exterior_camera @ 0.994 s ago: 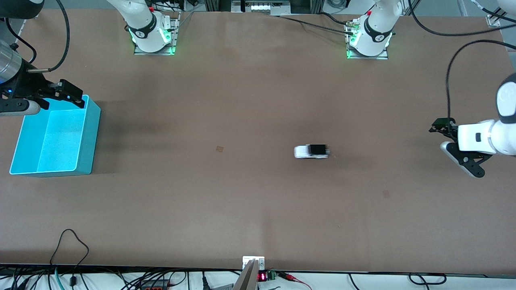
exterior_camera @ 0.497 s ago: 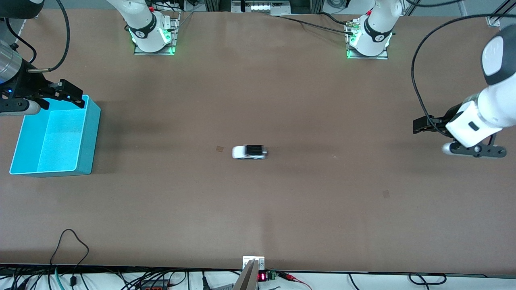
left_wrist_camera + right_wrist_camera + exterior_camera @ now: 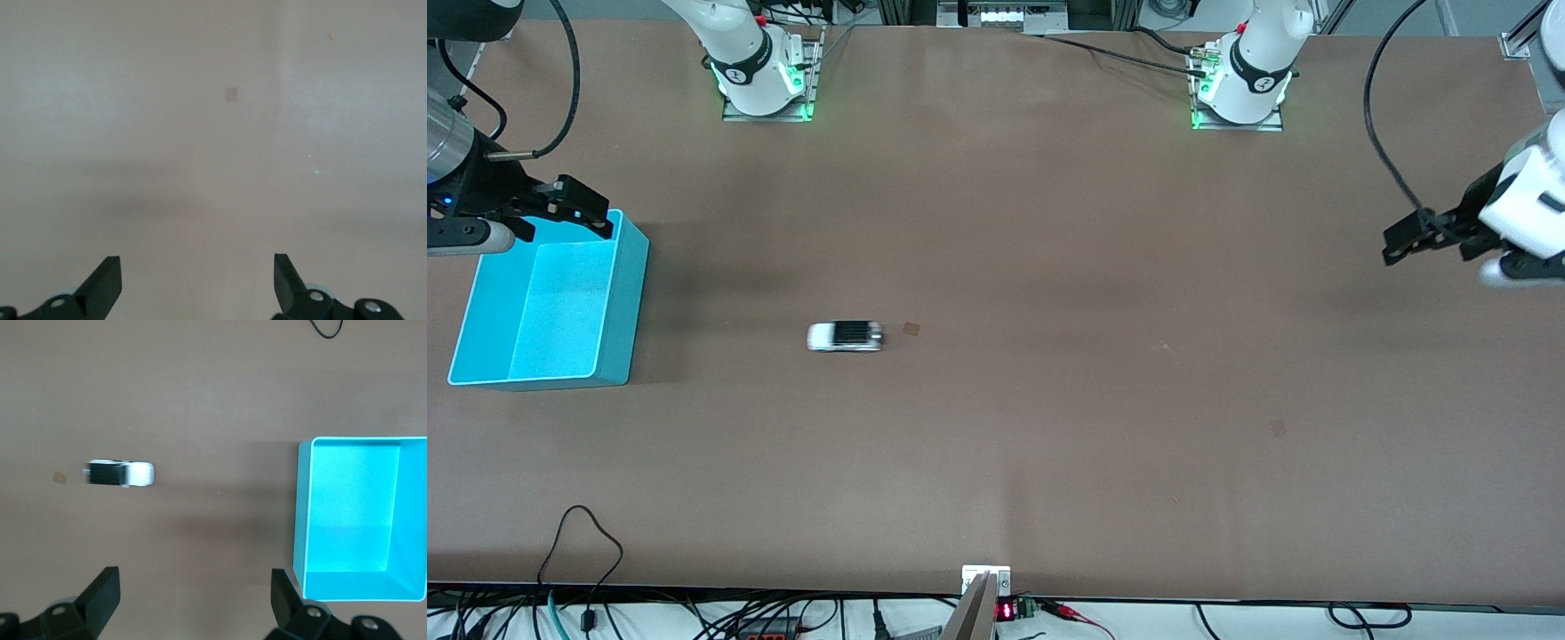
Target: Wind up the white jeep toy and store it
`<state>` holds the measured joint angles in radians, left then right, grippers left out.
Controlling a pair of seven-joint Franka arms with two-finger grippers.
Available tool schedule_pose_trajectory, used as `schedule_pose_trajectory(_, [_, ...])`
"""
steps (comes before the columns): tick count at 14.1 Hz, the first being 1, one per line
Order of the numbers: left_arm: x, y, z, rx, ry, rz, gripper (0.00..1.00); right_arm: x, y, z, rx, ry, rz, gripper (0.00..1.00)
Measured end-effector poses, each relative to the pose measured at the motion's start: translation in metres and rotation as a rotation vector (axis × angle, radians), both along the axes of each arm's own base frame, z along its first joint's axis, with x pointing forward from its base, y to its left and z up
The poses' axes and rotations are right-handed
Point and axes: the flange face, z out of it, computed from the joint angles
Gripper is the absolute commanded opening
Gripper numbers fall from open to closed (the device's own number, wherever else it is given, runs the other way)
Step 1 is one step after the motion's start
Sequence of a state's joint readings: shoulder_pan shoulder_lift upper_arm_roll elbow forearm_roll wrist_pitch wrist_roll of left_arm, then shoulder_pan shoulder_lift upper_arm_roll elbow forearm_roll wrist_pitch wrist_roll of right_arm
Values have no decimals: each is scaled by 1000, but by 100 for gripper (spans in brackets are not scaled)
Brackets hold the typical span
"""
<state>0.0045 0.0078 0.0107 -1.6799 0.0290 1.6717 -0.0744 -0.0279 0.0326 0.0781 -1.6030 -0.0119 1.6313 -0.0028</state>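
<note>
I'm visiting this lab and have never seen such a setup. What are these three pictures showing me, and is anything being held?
Two robot arms are bolted along one edge of a brown table. The wide picture comes from a high camera facing them; the other two come from cameras on the arms' wrists, looking past their own fingers. The white jeep toy is rolling by itself across the table, blurred. The turquoise bin stands toward the right arm's end, with the right gripper above its edge, open and empty. The left gripper, also open, is over bare table at its own end. Nothing is held.

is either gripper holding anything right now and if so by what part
Nothing is held. The left gripper and right gripper are both open and empty; the white jeep toy is rolling by itself across the table.
</note>
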Motion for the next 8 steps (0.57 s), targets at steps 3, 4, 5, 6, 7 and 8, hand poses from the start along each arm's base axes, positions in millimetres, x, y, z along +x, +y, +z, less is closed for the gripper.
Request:
schedule_pose_trajectory(3, [-26, 15, -1, -3, 21, 27, 100, 0, 0, 0, 0, 0, 0, 100])
schedule_pose_trajectory(4, [-32, 15, 0, -4, 35, 28, 100, 0, 0, 0, 0, 0, 0, 100])
schedule_pose_trajectory(5, [-35, 14, 2, -5, 38, 22, 100, 0, 0, 0, 0, 0, 0, 100])
schedule_pose_trajectory(6, [-36, 13, 3, -6, 37, -2, 100, 0, 0, 0, 0, -1, 0, 100])
schedule_pose_trajectory(7, [-36, 13, 3, -7, 38, -39, 100, 0, 0, 1, 0, -1, 0, 100])
schedule_pose_trajectory(8, [-36, 13, 3, -8, 39, -66, 100, 0, 0, 1, 0, -2, -1, 100])
